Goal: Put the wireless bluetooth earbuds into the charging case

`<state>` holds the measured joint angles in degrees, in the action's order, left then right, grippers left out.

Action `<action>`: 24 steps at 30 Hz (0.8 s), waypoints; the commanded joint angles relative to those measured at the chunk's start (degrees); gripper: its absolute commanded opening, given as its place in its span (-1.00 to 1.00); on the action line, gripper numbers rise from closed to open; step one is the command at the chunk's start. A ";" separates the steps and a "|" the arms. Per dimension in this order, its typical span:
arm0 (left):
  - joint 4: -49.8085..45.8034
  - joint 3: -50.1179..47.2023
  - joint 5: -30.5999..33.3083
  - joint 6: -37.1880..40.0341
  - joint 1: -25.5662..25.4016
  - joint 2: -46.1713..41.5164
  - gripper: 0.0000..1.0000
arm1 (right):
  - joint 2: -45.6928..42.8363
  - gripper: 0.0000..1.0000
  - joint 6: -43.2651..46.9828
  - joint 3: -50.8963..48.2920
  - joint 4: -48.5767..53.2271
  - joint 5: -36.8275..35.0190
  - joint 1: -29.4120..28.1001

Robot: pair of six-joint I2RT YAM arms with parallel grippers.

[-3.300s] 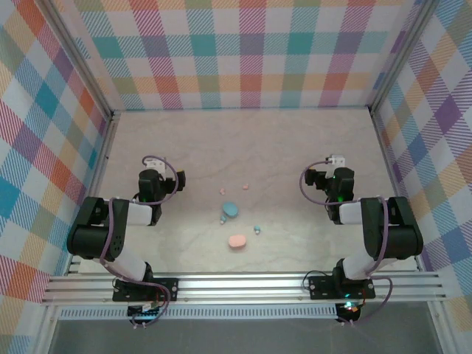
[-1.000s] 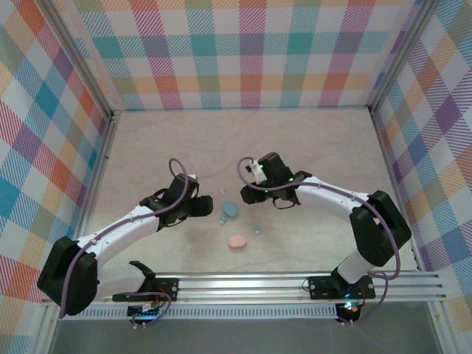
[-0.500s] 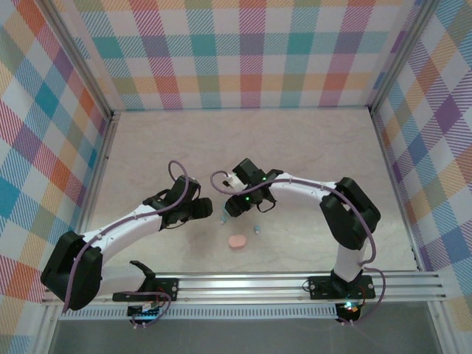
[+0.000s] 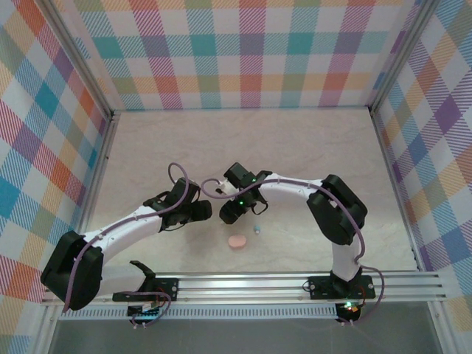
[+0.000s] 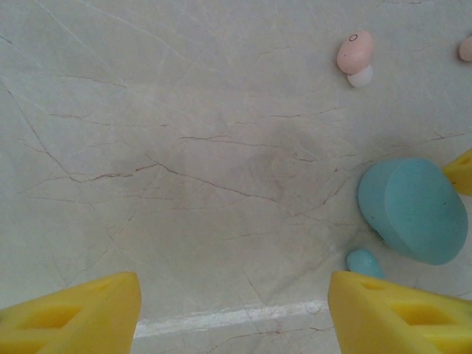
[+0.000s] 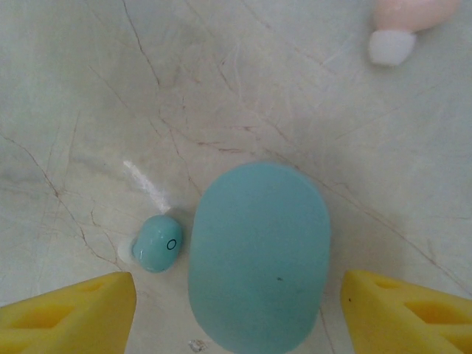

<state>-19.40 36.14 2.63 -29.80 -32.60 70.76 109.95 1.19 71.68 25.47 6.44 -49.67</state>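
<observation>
- Jaws of the left gripper (image 5: 236, 317) stand wide apart, holding nothing, bare table (image 5: 184, 147) between them
- Right gripper (image 6: 237, 317) also wide open and empty, its jaws either side of the blue case (image 6: 258, 254), not touching
- Blue bud (image 6: 156, 243) lies on the table just beside that case, a pink bud (image 6: 413, 13) farther off

The left arm (image 4: 125, 227) and right arm (image 4: 291, 182) are white tubes with fat black joints. A thin purple cable (image 4: 175, 168) loops along each, and a green light (image 4: 240, 201) glows on the right one. The jaws are bright yellow wedges with hollow slots.
</observation>
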 commanded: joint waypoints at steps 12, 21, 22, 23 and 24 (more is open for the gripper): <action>-1.09 -0.34 0.97 1.59 -0.30 -0.43 0.41 | 1.64 -0.07 2.45 3.21 2.66 -3.66 -0.34; -5.14 1.48 6.01 -6.51 -0.29 -0.34 0.39 | 1.10 0.47 -10.74 4.99 3.84 -0.24 -0.09; -7.90 2.61 8.04 -10.00 -0.32 -0.17 0.37 | 0.40 0.51 -12.12 4.72 3.48 0.63 0.13; -10.13 3.72 8.82 -13.14 -0.36 -0.06 0.34 | -0.32 0.51 -13.14 4.41 3.23 1.33 0.46; -12.42 4.95 9.17 -16.66 -0.57 0.14 0.30 | -1.11 0.51 -14.40 4.07 3.05 1.99 1.05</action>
<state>-24.29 37.58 7.44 -36.53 -32.62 70.78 111.35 -7.42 75.81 28.05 4.95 -49.45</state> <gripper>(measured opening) 0.657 0.754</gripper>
